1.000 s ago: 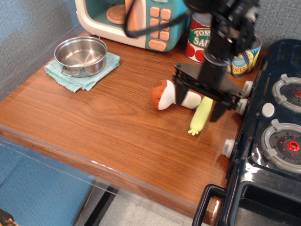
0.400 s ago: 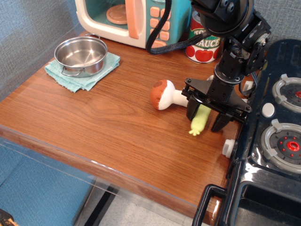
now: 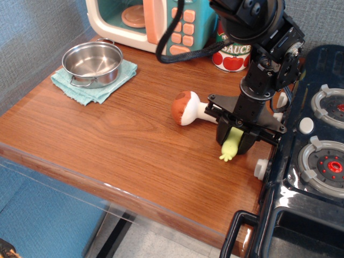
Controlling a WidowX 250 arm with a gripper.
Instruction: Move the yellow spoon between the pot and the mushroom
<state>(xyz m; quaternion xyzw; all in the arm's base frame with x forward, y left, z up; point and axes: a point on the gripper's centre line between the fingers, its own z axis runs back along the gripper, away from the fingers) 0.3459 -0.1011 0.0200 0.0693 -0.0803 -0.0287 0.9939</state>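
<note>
While I scan from the left, the pot (image 3: 92, 63) comes first, sitting upright on a folded teal cloth (image 3: 94, 81) at the far left of the worktop (image 3: 107, 140), with its open mouth up and nothing in it. Behind it, along the far edge, stands a toy microwave (image 3: 153, 21). A broad stretch of bare wood lies between the pot and the mushroom (image 3: 191, 109), which rests on its side near the middle, brown cap pointing left and cream stem running right toward my arm. That bare stretch is where I judge the spoon has to end up.

Just right of the stem, my gripper (image 3: 236, 141) is down at the worktop with its fingers drawn in close around the yellow spoon (image 3: 230, 147); only the frilled handle end pokes out toward the near side, and the silver bowl is hidden behind the fingers. I read this as a grasp on the handle, taken across its thickness because that is the easiest part to pinch. The spoon looks not yet lifted. A tomato sauce can (image 3: 234, 51) stands far behind, and the toy stove (image 3: 312, 156) crowds the right, so I would carry leftward over the mushroom.
</note>
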